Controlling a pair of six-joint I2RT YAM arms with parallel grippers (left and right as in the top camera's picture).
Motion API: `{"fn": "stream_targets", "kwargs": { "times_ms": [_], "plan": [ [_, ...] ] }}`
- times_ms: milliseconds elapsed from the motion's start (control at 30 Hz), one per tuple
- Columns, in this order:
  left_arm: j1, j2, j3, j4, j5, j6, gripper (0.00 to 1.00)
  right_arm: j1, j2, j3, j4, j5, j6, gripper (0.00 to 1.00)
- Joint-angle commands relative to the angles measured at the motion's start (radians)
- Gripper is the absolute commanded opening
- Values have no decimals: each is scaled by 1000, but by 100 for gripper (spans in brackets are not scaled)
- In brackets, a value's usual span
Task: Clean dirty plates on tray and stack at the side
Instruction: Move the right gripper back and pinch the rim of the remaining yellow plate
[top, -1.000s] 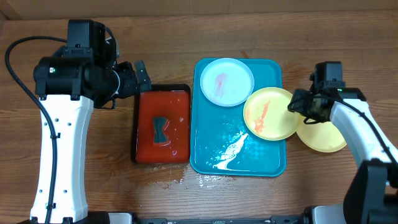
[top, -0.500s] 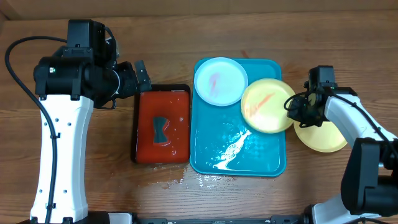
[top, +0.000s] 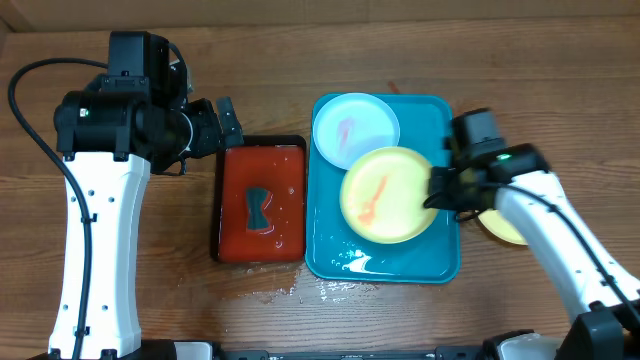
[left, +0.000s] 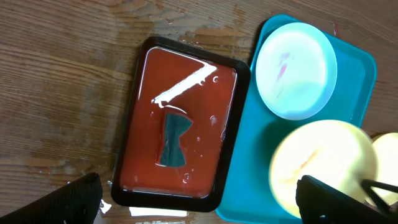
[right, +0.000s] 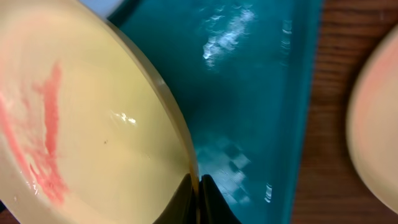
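Note:
The teal tray (top: 330, 255) holds a pale mint plate (top: 355, 130) with a pink smear at its far end. My right gripper (top: 437, 192) is shut on the right rim of a yellow-green plate (top: 388, 195) with an orange smear, over the tray's middle. The right wrist view shows the fingers (right: 198, 199) pinching that plate's edge (right: 93, 124), which is tilted above the wet tray (right: 249, 93). Another yellow plate (top: 500, 228) lies on the table right of the tray, partly hidden by the right arm. My left gripper (top: 225, 120) hangs open beyond the red tray, holding nothing.
A black-rimmed red tray (top: 262, 200) holding water and a dark sponge (top: 258, 208) sits just left of the teal tray. Spilled water (top: 330, 290) spots the wood by the teal tray's front edge. The left arm's white body stands at the table's left.
My right gripper has closed on the yellow plate's rim and carried it left from the tray's right edge to its middle. The left arm has stayed still.

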Motion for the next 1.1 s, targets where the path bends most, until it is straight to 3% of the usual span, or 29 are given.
{"fn": "stream_targets", "kwargs": {
  "times_ms": [0, 200, 267, 333, 433, 533, 667, 867, 933, 1067],
  "plan": [
    [5, -8, 20, 5, 9, 4, 100, 111, 13, -92, 111, 58, 17, 4],
    [5, -8, 20, 5, 30, -50, 100, 126, 39, -217, 256, 151, 69, 4],
    [5, -8, 20, 6, 50, -48, 100, 117, 42, -224, 261, 152, 39, 14],
    [4, -5, 19, 4, 87, -43, 100, 107, 39, -217, 258, 150, 26, 15],
    [-23, 2, 0, -4, 93, 7, 80, 90, 30, -180, 227, 138, 26, 14],
    [-80, 7, -58, -10, 43, 6, 73, 79, 5, -127, 176, 124, 23, 14],
    [-162, 11, -208, 15, -129, -83, 70, 78, -47, -71, 135, 123, -1, 15],
    [-188, 11, -520, 238, -172, -134, 63, 78, -106, -63, 117, 64, 0, 19],
    [-182, 16, -634, 360, -151, -151, 63, 78, -106, -63, 111, 12, 0, 20],
    [-190, 58, -773, 516, -103, -151, 54, 78, -105, -63, 104, -58, 0, 20]
  ]
}}
